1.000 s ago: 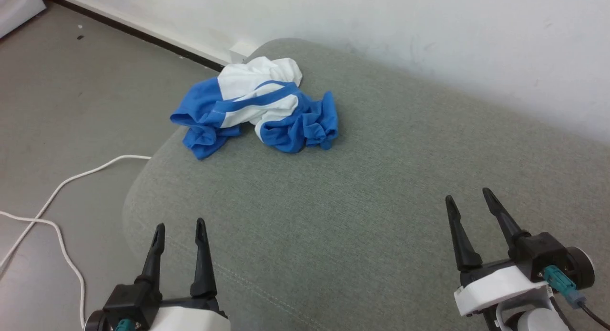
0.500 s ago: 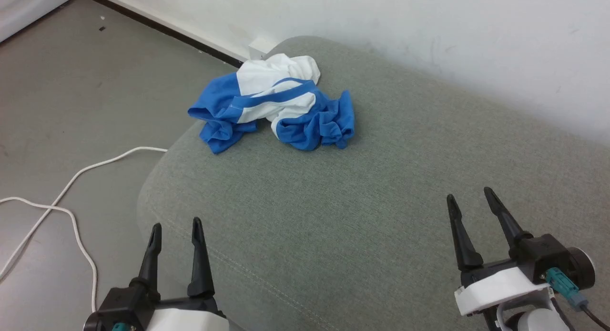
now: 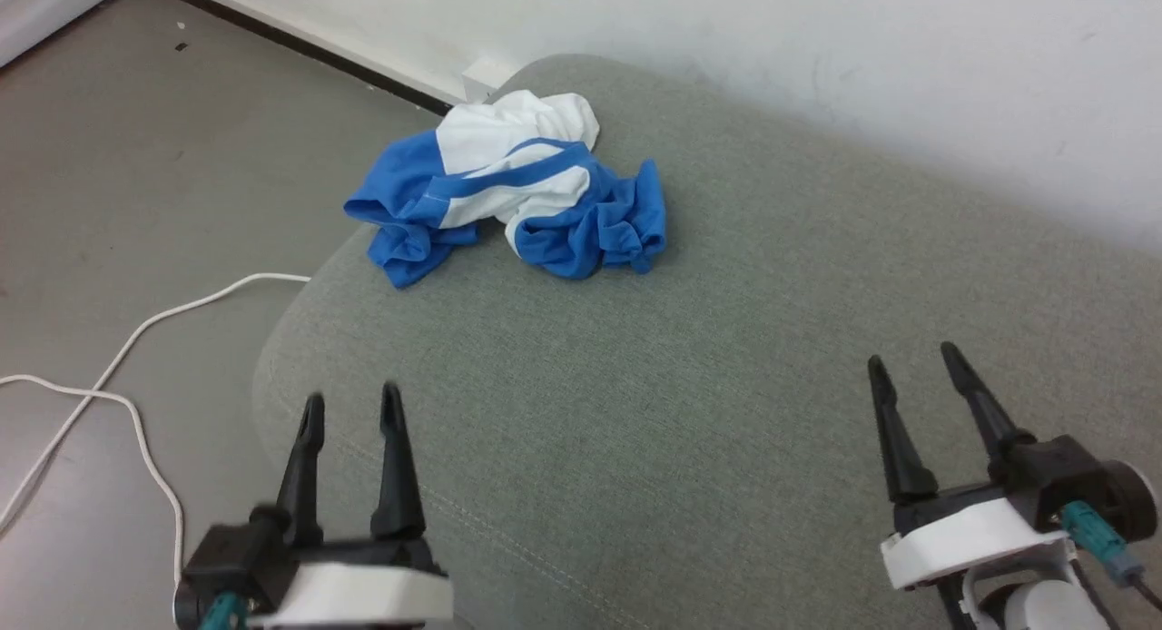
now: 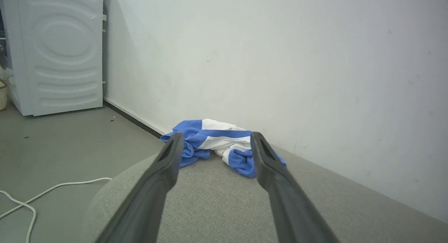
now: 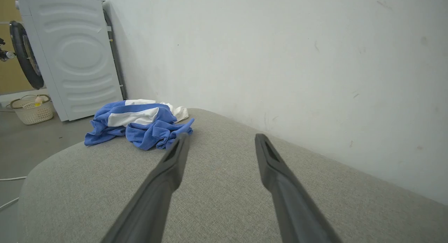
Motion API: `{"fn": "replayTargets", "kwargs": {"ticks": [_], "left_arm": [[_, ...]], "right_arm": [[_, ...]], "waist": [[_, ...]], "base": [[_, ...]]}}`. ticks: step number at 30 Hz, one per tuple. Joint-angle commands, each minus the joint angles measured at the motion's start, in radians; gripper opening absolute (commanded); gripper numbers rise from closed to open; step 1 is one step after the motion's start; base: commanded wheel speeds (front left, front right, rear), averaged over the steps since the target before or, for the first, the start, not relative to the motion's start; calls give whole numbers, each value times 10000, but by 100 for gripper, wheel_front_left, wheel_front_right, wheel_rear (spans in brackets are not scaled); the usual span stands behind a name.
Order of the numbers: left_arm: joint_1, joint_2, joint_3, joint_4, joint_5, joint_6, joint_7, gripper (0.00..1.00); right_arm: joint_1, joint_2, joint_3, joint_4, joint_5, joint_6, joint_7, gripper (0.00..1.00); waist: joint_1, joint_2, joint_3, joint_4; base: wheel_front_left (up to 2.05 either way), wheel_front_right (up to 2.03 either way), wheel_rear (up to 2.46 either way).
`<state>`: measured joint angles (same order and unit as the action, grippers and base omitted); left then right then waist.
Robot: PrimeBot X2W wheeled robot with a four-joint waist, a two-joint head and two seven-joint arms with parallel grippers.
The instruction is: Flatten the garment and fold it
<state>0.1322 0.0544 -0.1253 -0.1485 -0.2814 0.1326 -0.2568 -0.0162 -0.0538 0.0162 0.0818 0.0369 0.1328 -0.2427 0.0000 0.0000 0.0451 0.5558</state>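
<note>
1. Left fingers (image 3: 396, 467) — spread wide with nothing between them, over the near left edge of the grey upholstered cushion (image 3: 635, 385).
2. Right fingers (image 3: 894, 439) — also spread wide and empty, over the near right part of the cushion, well apart from the left pair.
3. Garment (image 3: 508, 190) is a crumpled blue-and-white heap at the far left corner of the cushion, near the wall (image 3: 817, 31). White panel on top, blue folds in front and to the left, and the left blue part reaches the cushion's rounded edge. It lies well apart from both pairs of fingers.
4. Left wrist view: the garment (image 4: 224, 143) lies straight ahead, seen between the two fingertips. Right wrist view: the garment (image 5: 140, 122) lies off to the left of the fingers.
5. A white cable (image 3: 136, 339) snakes across the grey floor (image 3: 136, 158) left of the cushion.
6. A white washing machine (image 4: 63, 50) stands against the wall, with a pale woven basket (image 5: 31, 111) on the floor beside it.
</note>
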Motion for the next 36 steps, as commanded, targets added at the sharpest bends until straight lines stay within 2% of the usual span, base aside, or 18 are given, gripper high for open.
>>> {"fn": "replayTargets", "kwargs": {"ticks": [1, 7, 11, 15, 21, 28, 36], "left_arm": [[-514, -17, -122, -301, -25, -92, 108, 100], [-2592, 479, -162, -1471, 464, 28, 1797, 100], [-4426, 1052, -49, -1645, 760, -67, 3305, 100], [-6305, 1320, 182, -1319, 582, -178, 4473, 100], [-8480, 1886, 342, 96, 231, -569, 6106, 100], [-9456, 2263, 628, 1799, -273, -663, 7468, 100], [-9401, 2591, 693, 2216, -590, -824, 8296, 100]], "right_arm": [[-94, -104, -88, -209, 25, -21, 138, 100], [-59, -728, -170, -1035, 390, -21, 685, 100], [17, -1192, -226, -1861, 647, -21, 1133, 100], [93, -1756, -235, -2843, 957, -21, 1672, 100], [218, -2529, -481, -4182, 1417, -21, 2338, 100], [203, -3198, -693, -5487, 1853, -21, 2928, 100], [170, -3952, -1429, -6346, 2157, -21, 3409, 100]], "waist": [[0, 0, 261, -75], [0, 0, 916, -263], [0, 0, 1474, -430], [0, 0, 2103, -679], [0, 0, 3037, -1058], [0, 0, 3980, -1601], [0, 0, 4992, -2094]], "base": [[0, 0, 0], [0, 0, 0], [0, 0, 0], [0, 0, 0], [0, 0, 0], [0, 0, 0], [0, 0, 0]]}}
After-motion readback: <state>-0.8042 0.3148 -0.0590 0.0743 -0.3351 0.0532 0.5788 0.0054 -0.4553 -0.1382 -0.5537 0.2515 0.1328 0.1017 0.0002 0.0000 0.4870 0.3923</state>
